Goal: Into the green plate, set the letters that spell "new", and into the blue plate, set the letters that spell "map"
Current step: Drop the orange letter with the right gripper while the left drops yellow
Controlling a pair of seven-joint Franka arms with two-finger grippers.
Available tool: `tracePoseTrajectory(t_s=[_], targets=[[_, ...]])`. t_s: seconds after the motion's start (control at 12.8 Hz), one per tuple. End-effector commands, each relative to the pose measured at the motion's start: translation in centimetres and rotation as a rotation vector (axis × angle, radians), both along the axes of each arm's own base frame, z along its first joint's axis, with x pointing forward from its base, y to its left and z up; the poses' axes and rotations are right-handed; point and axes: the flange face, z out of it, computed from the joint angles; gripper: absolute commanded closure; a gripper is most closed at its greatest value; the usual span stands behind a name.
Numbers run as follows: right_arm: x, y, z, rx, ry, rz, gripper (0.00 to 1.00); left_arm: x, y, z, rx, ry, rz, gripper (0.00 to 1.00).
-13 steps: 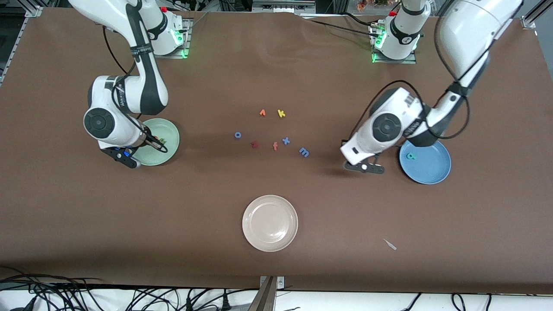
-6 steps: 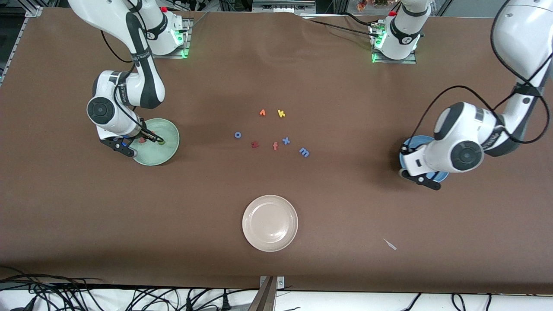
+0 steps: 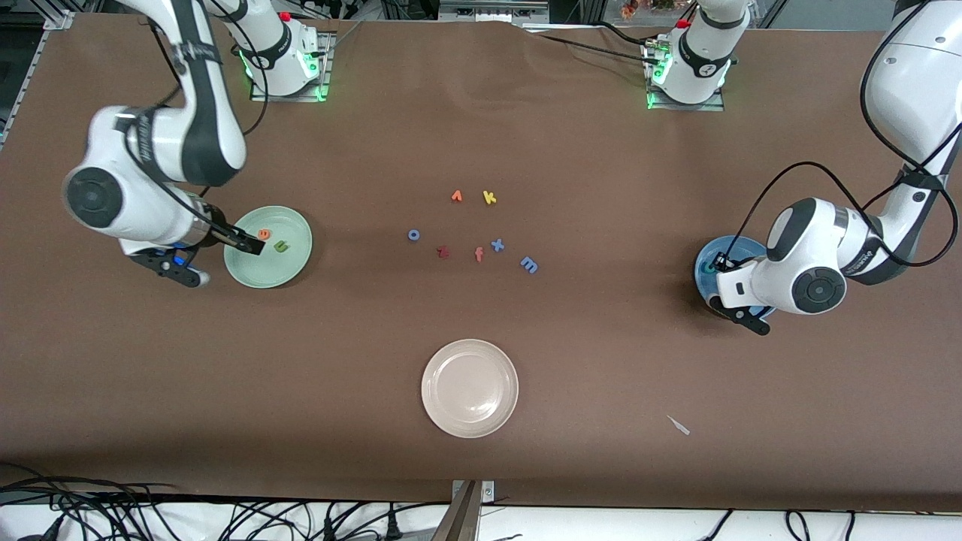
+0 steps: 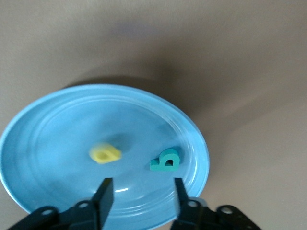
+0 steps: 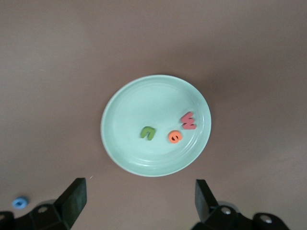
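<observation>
The green plate [image 5: 115, 143] holds the olive-green n [image 5: 148, 132], the orange e [image 5: 174, 137] and the pinkish-red w [image 5: 188, 120]. My right gripper [image 5: 139, 194] hangs high over the table beside that plate, open wide and empty. In the front view one finger [image 3: 242, 244] covers the w. The blue plate [image 4: 48, 143] holds the teal p [image 4: 165, 160] and the yellow a [image 4: 105, 154], which looks blurred. My left gripper [image 4: 142, 189] is low over this plate, open with nothing between its fingers. The blue m [image 3: 529, 264] lies on the table.
Mid-table lie an orange v [image 3: 456, 196], yellow k [image 3: 489, 197], blue o [image 3: 413, 234], dark red letter [image 3: 443, 252], orange f [image 3: 479, 255] and blue x [image 3: 497, 244]. A cream-white plate [image 3: 470, 388] sits nearer the front camera. A small pale scrap [image 3: 679, 425] lies beside it.
My right gripper opened, left the orange e in the green plate and rose away. My left arm swung from beside the m to over the blue plate and opened; the yellow a now lies there.
</observation>
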Motion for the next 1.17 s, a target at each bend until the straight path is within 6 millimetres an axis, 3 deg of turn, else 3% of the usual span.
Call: tracePoseTrajectory(t_s=[0.0,0.23,0.31,0.55,0.7,0.78,1.01,1.09], targets=[[2.3,-0.3,7.7,0.045,-0.069,0.168,0.00,0.7,-3.2,2.2,-0.012,-0.020,0.102,0.00],[2.8,-2.7,14.9,0.057,-0.119,0.305,0.00,0.0,-9.9,4.1,-0.021,-0.045,0.303,0.00],[2.9,-2.2,16.8,0.041,-0.129,0.346,0.00,-0.2,-11.7,4.4,-0.047,-0.055,0.374,0.00],[3.1,-3.6,16.6,0.070,-0.103,0.339,0.00,-2.9,-18.9,4.1,-0.081,-0.116,0.533,0.00],[3.3,-4.9,18.8,0.113,-0.155,0.341,0.00,-4.8,-24.7,3.7,-0.081,-0.146,0.601,0.00],[3.2,-7.5,19.4,0.146,-0.172,0.310,0.00,-5.8,-27.5,3.5,-0.075,-0.160,0.645,0.00],[0.7,-10.0,20.3,0.133,-0.158,0.316,0.00,-7.8,-32.5,1.7,-0.025,-0.195,0.792,0.00],[0.1,-9.8,20.3,0.100,-0.152,0.338,0.00,-8.5,-34.0,0.9,-0.007,-0.209,0.856,0.00]])
